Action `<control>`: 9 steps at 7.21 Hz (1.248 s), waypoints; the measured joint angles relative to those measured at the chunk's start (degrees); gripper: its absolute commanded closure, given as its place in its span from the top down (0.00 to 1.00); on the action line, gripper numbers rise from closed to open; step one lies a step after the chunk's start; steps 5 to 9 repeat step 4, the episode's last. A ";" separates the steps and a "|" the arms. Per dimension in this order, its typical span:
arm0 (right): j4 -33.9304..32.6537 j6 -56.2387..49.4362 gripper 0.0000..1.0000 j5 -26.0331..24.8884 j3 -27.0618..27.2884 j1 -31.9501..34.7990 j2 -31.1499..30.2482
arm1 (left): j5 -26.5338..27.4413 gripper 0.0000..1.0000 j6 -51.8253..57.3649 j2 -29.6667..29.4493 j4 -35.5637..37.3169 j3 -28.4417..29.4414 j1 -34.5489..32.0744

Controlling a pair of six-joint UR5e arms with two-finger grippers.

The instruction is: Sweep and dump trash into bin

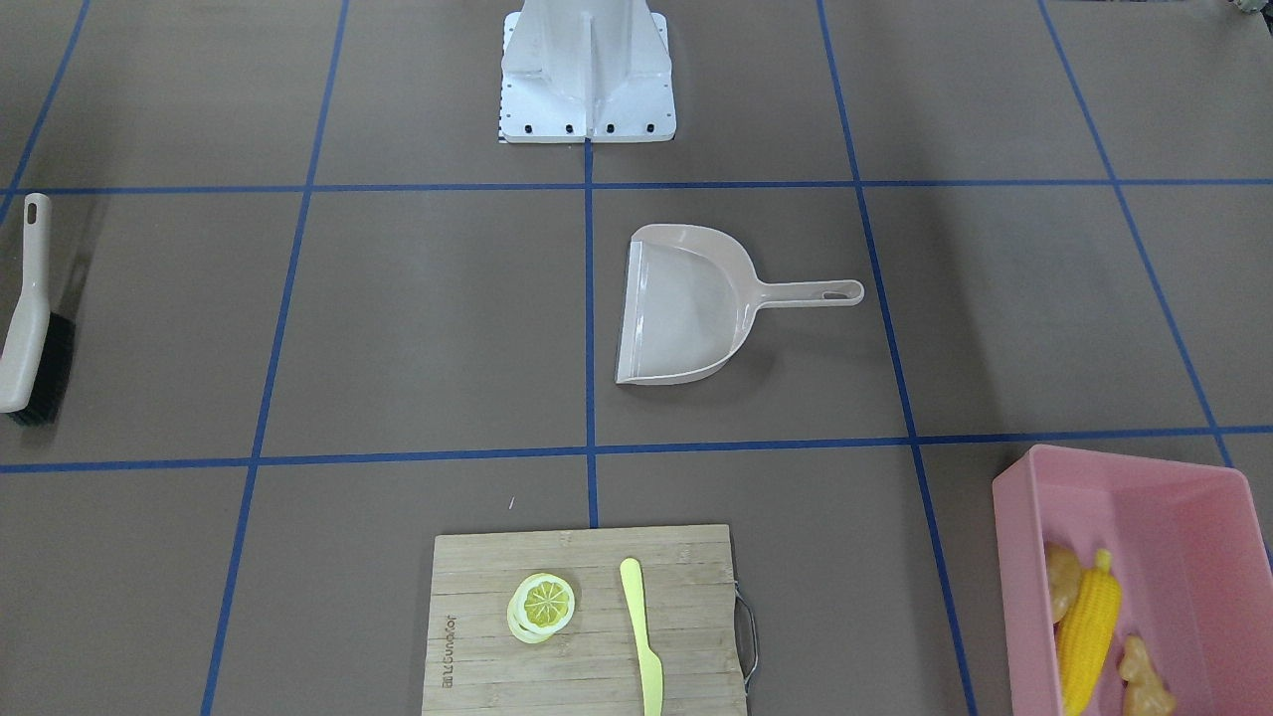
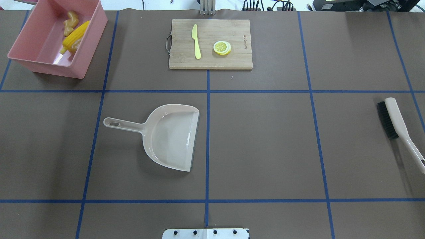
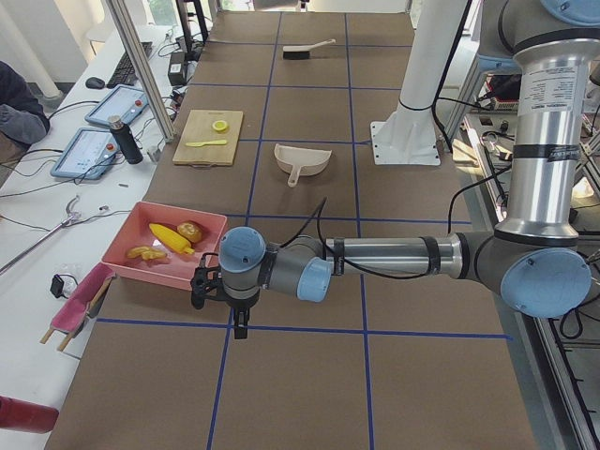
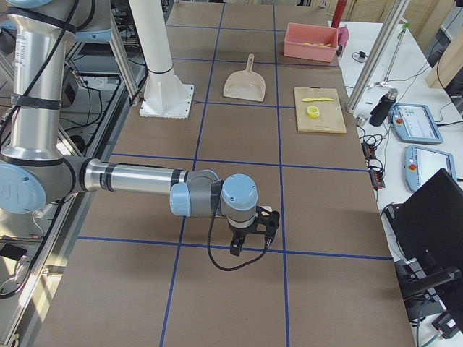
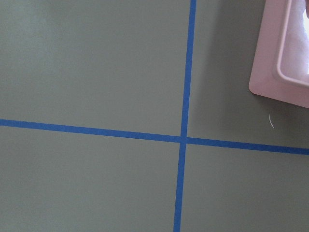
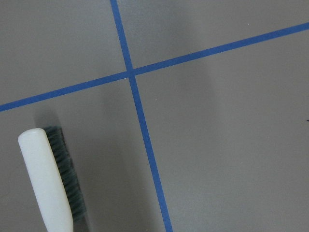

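Observation:
The pink bin point(image 2: 20, 53) stands at the table's far left corner and holds all three trash items: the yellow corn cob point(image 2: 75, 36), the tan ginger root point(image 2: 70, 23) and the brown potato point(image 1: 1060, 587). The beige dustpan point(image 2: 172, 136) lies empty near the middle of the table. The brush point(image 2: 395, 119) lies at the right edge. My left gripper point(image 3: 220, 305) hangs over the table just beside the bin, seen only in the exterior left view. My right gripper point(image 4: 253, 235) hangs near the brush, seen in the exterior right view. I cannot tell whether either is open or shut.
A wooden cutting board point(image 2: 232, 33) at the far middle carries a lemon slice point(image 2: 221, 47) and a pale yellow knife point(image 2: 196, 41). The robot's white base point(image 1: 587, 80) stands at the near edge. Blue tape lines cross the brown table.

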 measured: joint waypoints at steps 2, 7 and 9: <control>0.04 0.00 1.00 0.00 0.00 0.00 0.00 | 0.33 0.99 0.00 -0.13 0.15 -0.02 0.01; 0.01 0.00 1.00 0.00 0.00 0.00 0.00 | 0.45 0.99 0.10 -0.16 0.18 0.17 0.05; 0.01 0.00 1.00 0.00 0.00 0.00 0.00 | 0.45 0.99 0.10 -0.16 0.18 0.17 0.05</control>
